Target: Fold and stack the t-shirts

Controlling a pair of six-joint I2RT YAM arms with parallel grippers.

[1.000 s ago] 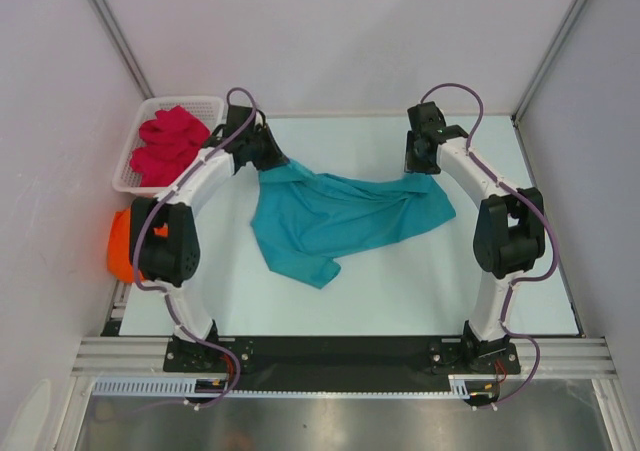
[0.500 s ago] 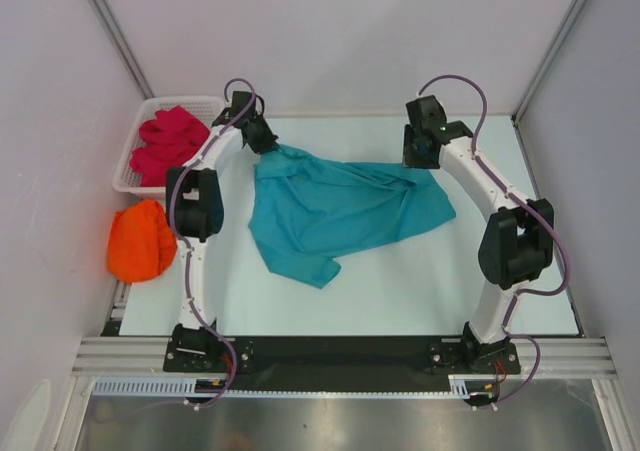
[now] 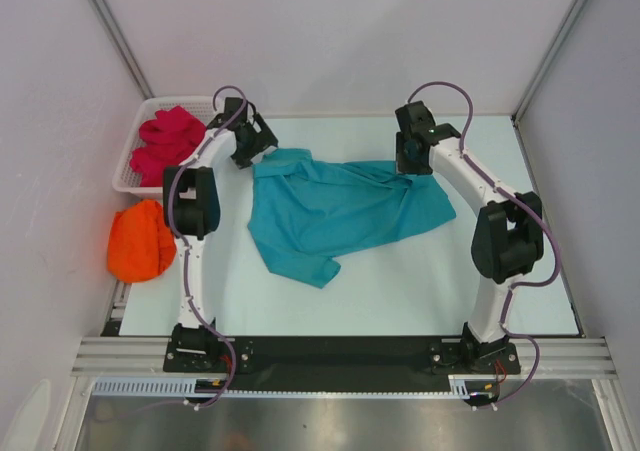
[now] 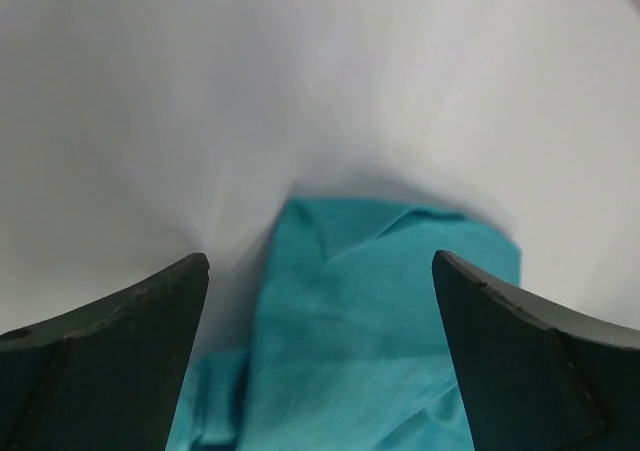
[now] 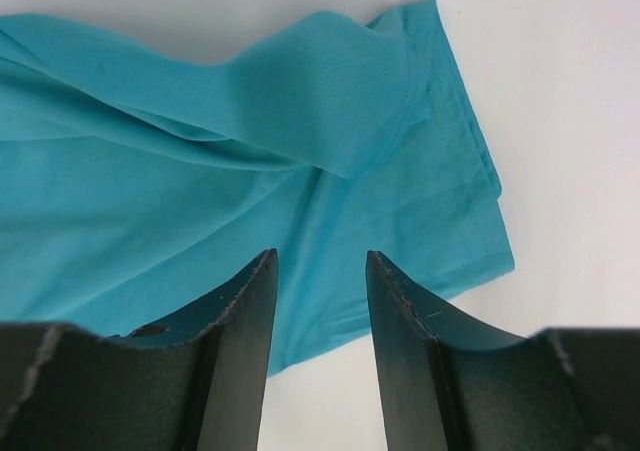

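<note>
Looking down, I see the crumpled teal-blue cloth t-shirt (image 3: 335, 211) spread on the pale table (image 3: 420, 281). My left gripper (image 4: 320, 271) hangs wide open over that shirt's far left corner, holding nothing. My right gripper (image 5: 320, 261) stands partly spread over its far right edge, empty. Left of the shirt lie the bunched bright orange t-shirt (image 3: 140, 239) and the crimson-pink t-shirt (image 3: 165, 143) in a white plastic lattice basket (image 3: 125, 179).

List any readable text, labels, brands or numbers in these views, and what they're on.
None can be read in any view.
The teal t-shirt, orange t-shirt and pink t-shirt are plain, with no print or tag showing.
The white basket shows no label.
</note>
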